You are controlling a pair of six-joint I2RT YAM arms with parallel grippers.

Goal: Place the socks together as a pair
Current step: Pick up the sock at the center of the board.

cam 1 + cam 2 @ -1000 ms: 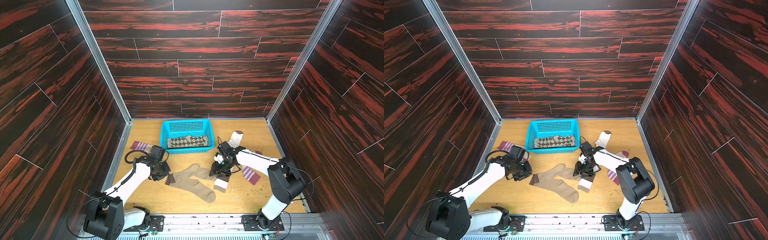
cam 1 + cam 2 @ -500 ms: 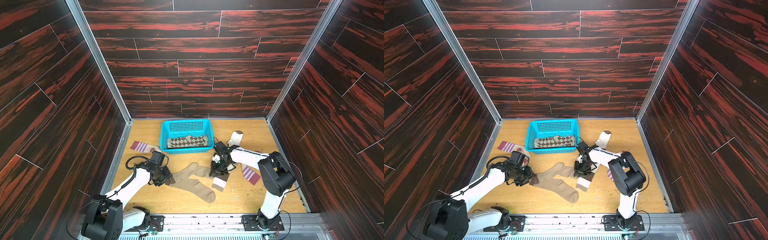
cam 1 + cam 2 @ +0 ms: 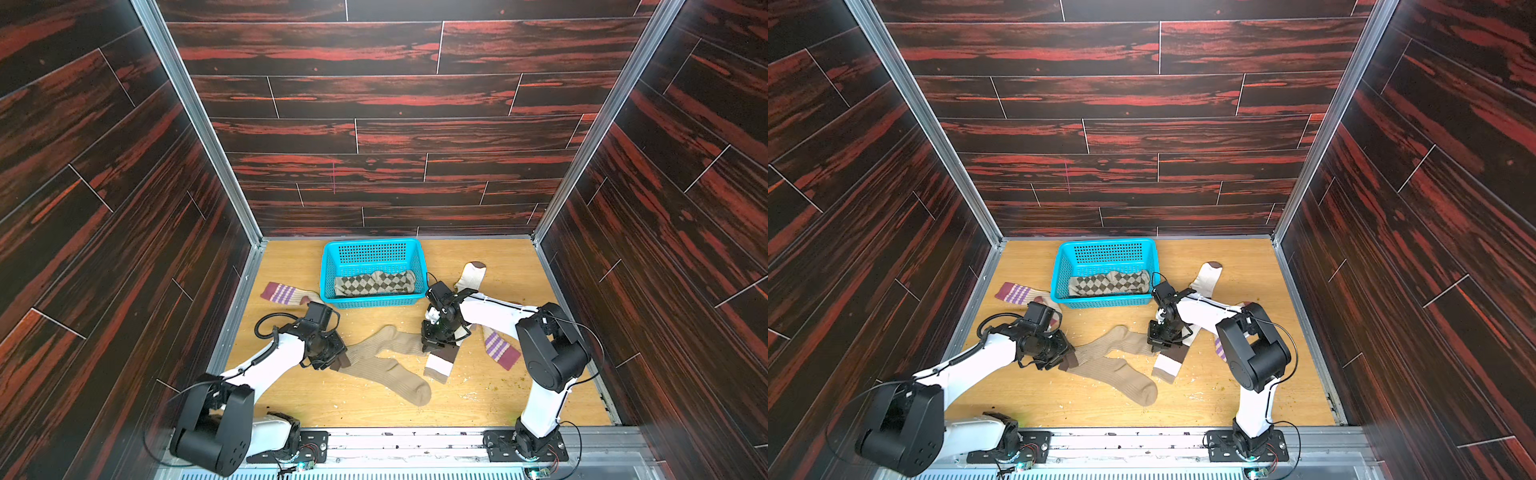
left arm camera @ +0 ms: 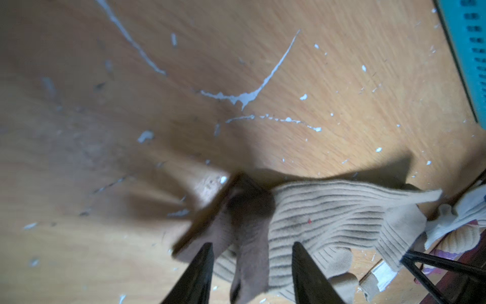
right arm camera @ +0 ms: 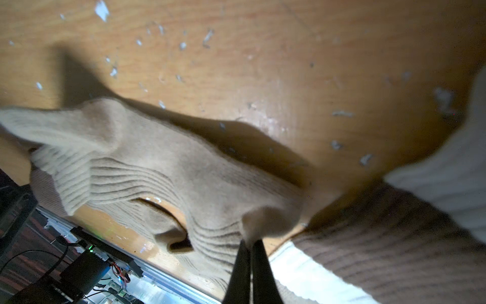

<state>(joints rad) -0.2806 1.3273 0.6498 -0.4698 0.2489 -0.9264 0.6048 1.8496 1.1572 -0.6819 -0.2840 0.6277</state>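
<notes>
Two plain ribbed tan socks (image 3: 386, 340) (image 3: 1121, 374) lie crossed in the middle of the floor, their brown cuffs (image 4: 247, 210) toward my left arm. My left gripper (image 3: 336, 359) (image 4: 252, 263) is low over those cuffs. It is open, one finger on each side of the fabric. My right gripper (image 3: 432, 347) (image 5: 251, 244) is shut on the toe end of a tan sock (image 5: 157, 163). A white sock with brown bands (image 3: 440, 361) (image 5: 381, 237) lies right beside it, partly under the right wrist.
A blue basket (image 3: 374, 245) at the back holds argyle socks (image 3: 374, 282). A purple-striped sock (image 3: 284, 293) lies at the left, another (image 3: 498, 349) under the right arm. A white brown-toed sock (image 3: 471, 274) lies at the back right. Walls enclose three sides.
My right gripper has closed on the tan sock's toe. My left gripper has lowered onto the cuffs, with its jaws now wider apart.
</notes>
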